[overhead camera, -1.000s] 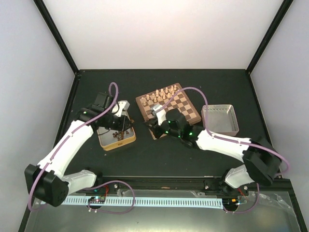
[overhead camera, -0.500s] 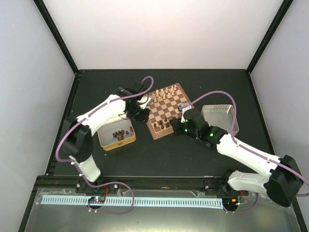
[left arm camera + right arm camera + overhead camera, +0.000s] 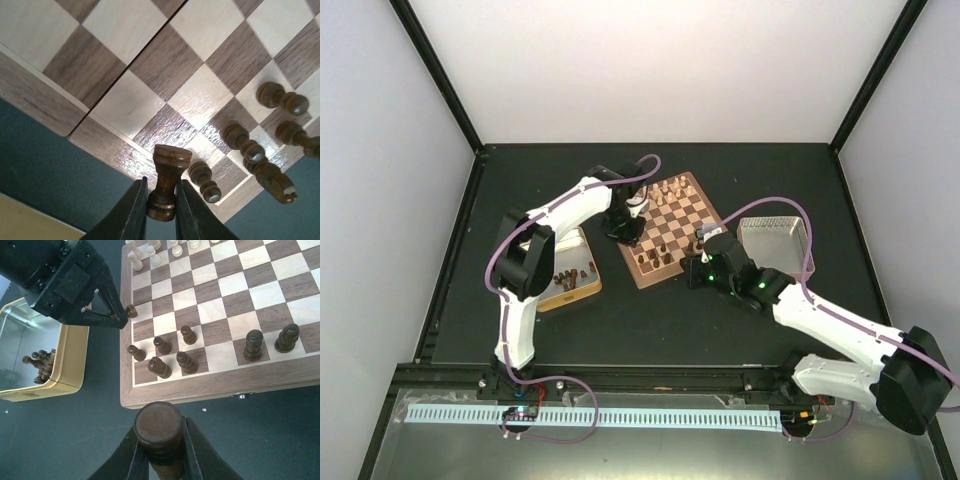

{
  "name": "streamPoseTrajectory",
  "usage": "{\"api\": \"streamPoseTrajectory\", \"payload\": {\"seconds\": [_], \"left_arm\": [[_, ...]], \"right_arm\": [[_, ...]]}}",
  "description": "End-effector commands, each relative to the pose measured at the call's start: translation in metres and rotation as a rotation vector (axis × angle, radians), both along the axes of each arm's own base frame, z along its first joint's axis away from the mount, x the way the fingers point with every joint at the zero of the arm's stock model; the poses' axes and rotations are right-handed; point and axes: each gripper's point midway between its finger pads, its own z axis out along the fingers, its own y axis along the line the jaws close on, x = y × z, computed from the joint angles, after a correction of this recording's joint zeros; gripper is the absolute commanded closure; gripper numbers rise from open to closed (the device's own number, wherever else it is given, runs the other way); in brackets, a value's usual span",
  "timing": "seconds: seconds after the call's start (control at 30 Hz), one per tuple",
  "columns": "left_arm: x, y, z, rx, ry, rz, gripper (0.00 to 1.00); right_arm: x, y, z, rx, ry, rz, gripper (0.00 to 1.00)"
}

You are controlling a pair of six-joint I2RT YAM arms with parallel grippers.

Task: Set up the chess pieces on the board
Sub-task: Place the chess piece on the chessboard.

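Observation:
The board (image 3: 682,217) lies mid-table, with several dark chess pieces (image 3: 160,367) standing along its near rows. My left gripper (image 3: 161,201) is shut on a dark, flat-ended piece (image 3: 170,170) and hovers over the board's left rim (image 3: 40,100), next to a pawn (image 3: 205,181). In the right wrist view this left gripper (image 3: 122,316) hangs beside the rim. My right gripper (image 3: 160,455) is shut on another dark piece (image 3: 159,427), just off the board's near edge (image 3: 200,385). Seen from the top view, the left gripper (image 3: 625,228) and right gripper (image 3: 694,266) flank the near corner.
A yellow tin (image 3: 582,291) left of the board holds more dark pieces (image 3: 39,365). An empty silver tin (image 3: 775,245) sits right of the board. Pale chessmen (image 3: 150,252) line the board's far rows.
My left arm swung from the yellow tin to the board's left edge, carrying a dark piece. My right arm drew back from the board's near left corner toward its near right side.

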Motion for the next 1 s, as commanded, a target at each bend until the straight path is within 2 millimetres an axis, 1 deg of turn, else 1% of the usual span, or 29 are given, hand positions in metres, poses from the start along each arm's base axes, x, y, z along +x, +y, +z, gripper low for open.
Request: {"api": "streamPoseTrajectory", "payload": {"seconds": [0.0, 0.13, 0.3, 0.53, 0.7, 0.8, 0.97], "left_arm": [[-0.001, 0.001, 0.004, 0.034, 0.015, -0.020, 0.83], [0.000, 0.003, 0.000, 0.055, 0.020, -0.013, 0.80], [0.004, 0.003, 0.003, 0.054, 0.008, -0.010, 0.74], [0.007, 0.001, 0.005, 0.045, -0.003, 0.002, 0.76], [0.006, -0.004, 0.009, 0.005, -0.018, -0.002, 0.72], [0.005, -0.003, 0.004, 0.010, -0.012, 0.008, 0.67], [0.005, -0.002, -0.004, 0.013, -0.008, 0.021, 0.67]], "right_arm": [[0.005, 0.003, -0.001, 0.000, -0.009, 0.002, 0.99], [0.005, 0.005, -0.001, 0.002, -0.009, 0.009, 0.99], [0.005, 0.006, -0.002, 0.006, -0.008, 0.011, 0.99], [0.005, 0.006, -0.004, 0.002, -0.003, 0.011, 0.99], [0.004, 0.003, -0.005, -0.006, 0.000, 0.001, 0.99], [0.005, 0.001, -0.005, -0.009, -0.006, -0.011, 0.99], [0.004, -0.001, -0.005, -0.009, -0.005, -0.015, 0.99]]}}
